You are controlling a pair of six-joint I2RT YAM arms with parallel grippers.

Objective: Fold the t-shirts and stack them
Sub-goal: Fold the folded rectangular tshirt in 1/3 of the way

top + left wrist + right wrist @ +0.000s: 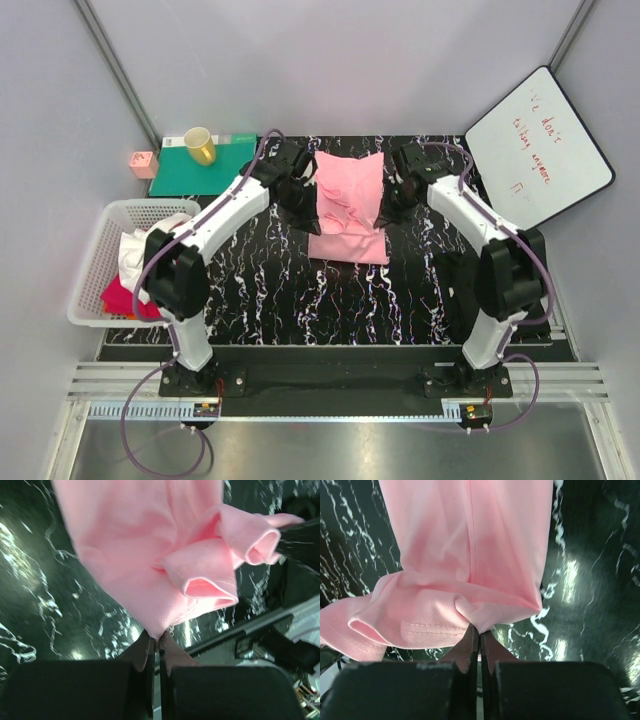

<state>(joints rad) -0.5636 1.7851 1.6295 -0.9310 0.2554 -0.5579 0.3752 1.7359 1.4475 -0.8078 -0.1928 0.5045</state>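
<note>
The light pink t-shirt (pixel 348 205) lies partly folded at the middle back of the black marbled table (pixel 260 300). My left gripper (pixel 303 190) is shut on its left edge and holds the cloth lifted; in the left wrist view the pink cloth (pixel 145 565) hangs from the closed gripper (pixel 159 641). My right gripper (pixel 393 195) is shut on its right edge; the right wrist view shows the cloth (pixel 470 555) pinched in the gripper (pixel 479 631). The white t-shirt (pixel 140 250) and magenta-red t-shirt (pixel 125 297) lie in the basket.
A white basket (pixel 100 260) stands at the table's left edge. A green mat (pixel 205 165) with a yellow cup (pixel 200 146) lies at the back left, a small pink box (pixel 143 162) beside it. A whiteboard (pixel 540 160) leans at the back right.
</note>
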